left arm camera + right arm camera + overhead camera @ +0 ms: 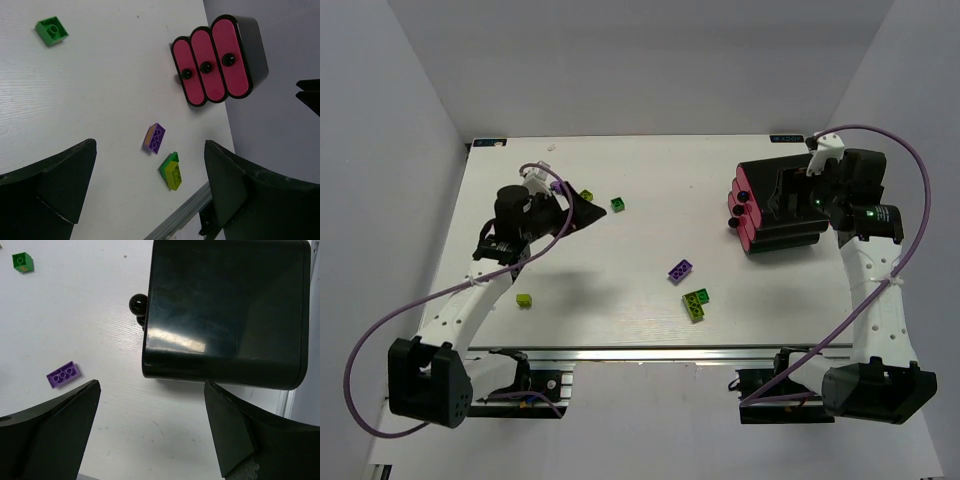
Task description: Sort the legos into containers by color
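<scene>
Several legos lie on the white table (640,170): a purple oblong brick (680,270), a lime-green and dark green pair (696,303), a lime brick (524,300), a dark green brick (618,204), a lime brick (586,196) and a small purple one (558,186). The black cabinet (785,225) stands at the right with three magenta drawers (210,65), all closed. My left gripper (582,212) is open and empty, high above the table. My right gripper (785,195) is open and empty above the cabinet top (225,310).
The left wrist view shows the dark green brick (52,31), the purple oblong brick (155,138) and the lime and green pair (171,171) near the table's metal front rail (185,215). The right wrist view shows a drawer knob (137,303) and the purple brick (63,374).
</scene>
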{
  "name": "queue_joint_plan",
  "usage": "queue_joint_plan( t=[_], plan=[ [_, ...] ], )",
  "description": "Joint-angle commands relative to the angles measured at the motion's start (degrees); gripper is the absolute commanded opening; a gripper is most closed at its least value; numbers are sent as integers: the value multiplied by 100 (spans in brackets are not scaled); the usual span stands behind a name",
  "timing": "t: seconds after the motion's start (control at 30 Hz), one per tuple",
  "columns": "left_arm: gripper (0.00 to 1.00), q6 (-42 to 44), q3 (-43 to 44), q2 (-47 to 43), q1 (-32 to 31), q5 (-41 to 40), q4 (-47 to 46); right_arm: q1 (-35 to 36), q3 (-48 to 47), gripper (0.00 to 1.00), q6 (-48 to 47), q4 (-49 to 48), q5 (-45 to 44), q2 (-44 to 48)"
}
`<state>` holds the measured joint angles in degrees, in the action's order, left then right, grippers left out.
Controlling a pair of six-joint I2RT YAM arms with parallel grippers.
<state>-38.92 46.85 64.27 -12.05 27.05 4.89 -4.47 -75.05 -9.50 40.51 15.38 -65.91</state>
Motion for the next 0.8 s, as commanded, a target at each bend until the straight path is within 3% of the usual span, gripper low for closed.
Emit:
queue_joint_plan(
  t=[0.0,0.13,0.3,0.53,0.6,0.67,0.73,0.77],
  plan=[
    [98,-283,289,269,-183,477,-436,16,-370,89,-305,10,332,87],
    [98,-301,815,867,-612,503,-769,51,-379,89,-1772,141,1264,227],
    [90,-81,1475,1728,-1079,389,-717,174,-519,89,-2512,368,1521,175],
    [51,699,2635,2825,-1694,170,-559,254,-985,89,-2223,764,1398,-412],
    [46,859,3012,3055,-1870,187,-602,236,-1021,89,-2267,809,1721,-510],
    [46,1121,3250,3389,-1984,222,-708,262,-1082,89,-1884,574,1740,-598],
    [54,1307,3496,3644,-2186,196,-883,254,-1213,88,-1600,441,1838,-738],
    [58,1499,3532,3715,-2248,135,-988,262,-1327,81,-1269,240,1724,-774]
  ],
)
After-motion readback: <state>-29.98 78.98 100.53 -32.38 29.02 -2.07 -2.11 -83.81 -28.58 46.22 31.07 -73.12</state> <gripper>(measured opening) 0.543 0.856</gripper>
